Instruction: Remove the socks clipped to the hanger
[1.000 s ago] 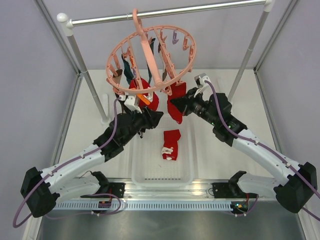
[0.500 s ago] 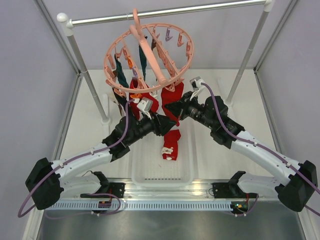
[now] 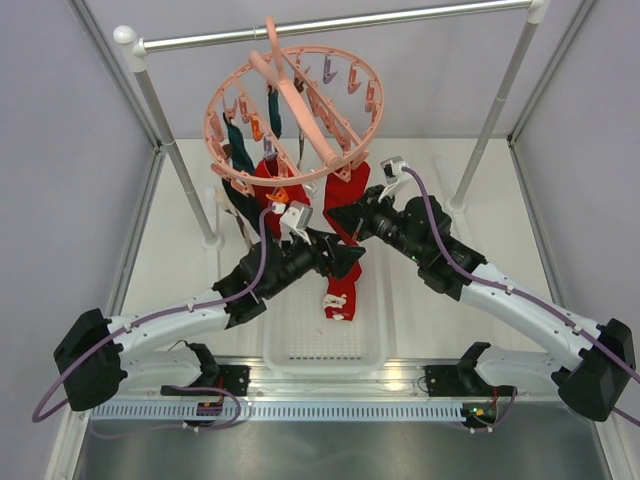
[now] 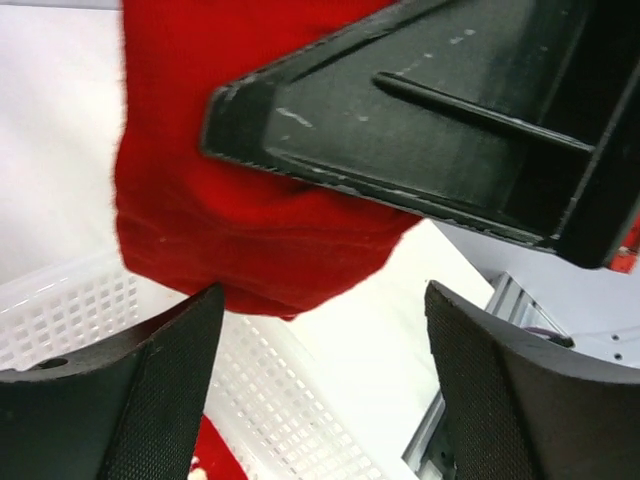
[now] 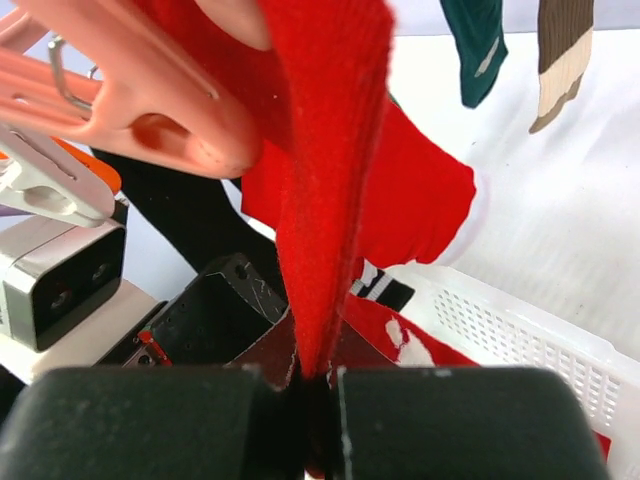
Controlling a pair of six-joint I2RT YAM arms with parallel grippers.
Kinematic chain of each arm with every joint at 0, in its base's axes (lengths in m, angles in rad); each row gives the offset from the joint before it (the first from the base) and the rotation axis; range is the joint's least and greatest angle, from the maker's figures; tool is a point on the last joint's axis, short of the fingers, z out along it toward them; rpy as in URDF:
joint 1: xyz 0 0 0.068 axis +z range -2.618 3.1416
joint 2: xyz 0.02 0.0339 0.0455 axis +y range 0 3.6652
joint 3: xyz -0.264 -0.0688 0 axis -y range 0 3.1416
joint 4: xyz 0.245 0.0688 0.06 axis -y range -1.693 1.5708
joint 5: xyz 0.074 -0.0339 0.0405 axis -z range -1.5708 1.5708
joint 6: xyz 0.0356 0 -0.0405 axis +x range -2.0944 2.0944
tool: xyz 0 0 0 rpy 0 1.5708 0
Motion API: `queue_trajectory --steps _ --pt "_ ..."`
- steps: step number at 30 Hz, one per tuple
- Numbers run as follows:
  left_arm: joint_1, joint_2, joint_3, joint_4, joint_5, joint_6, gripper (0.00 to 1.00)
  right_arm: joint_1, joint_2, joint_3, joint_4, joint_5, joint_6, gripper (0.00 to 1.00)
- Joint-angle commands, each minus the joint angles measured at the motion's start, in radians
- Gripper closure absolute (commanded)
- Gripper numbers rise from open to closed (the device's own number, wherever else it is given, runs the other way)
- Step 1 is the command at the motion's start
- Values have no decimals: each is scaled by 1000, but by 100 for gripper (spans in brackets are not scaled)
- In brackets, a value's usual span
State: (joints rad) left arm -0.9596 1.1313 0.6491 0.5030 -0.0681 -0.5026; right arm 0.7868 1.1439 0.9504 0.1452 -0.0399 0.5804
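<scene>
One red sock (image 5: 330, 150), clipped to hanger (image 3: 300, 110), pinched in right gripper (image 5: 315, 385); left gripper (image 4: 322, 300) agape, empty. Next: probably handover to left gripper.

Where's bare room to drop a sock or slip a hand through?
Free: the near strip of the basket, between the sock lying in it and the arm bases; the bare table between hanger and right post. Crowded: under the hanger, where the open left gripper and the right gripper, shut on a hanging red sock, meet.
</scene>
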Motion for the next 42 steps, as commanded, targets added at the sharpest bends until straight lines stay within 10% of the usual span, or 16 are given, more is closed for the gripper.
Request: queue_trajectory --steps 1,14,21,27,30,42 --pt "-8 8 26 -12 -140 -11 21 11 -12 34 22 34 25 99" --pt "-39 41 92 -78 -254 4 96 35 -13 33 14 83 32 99" --pt "-45 5 60 -86 -259 13 98 38 -10 33 -4 116 12 97" --pt "-45 -47 43 -170 -265 21 98 35 -32 34 -42 147 -86 40" --pt "-45 -64 41 -207 -271 21 98 37 -53 24 -45 140 -134 31" --pt "-45 -71 69 -316 -317 6 98 35 -228 -47 45 127 -303 25"
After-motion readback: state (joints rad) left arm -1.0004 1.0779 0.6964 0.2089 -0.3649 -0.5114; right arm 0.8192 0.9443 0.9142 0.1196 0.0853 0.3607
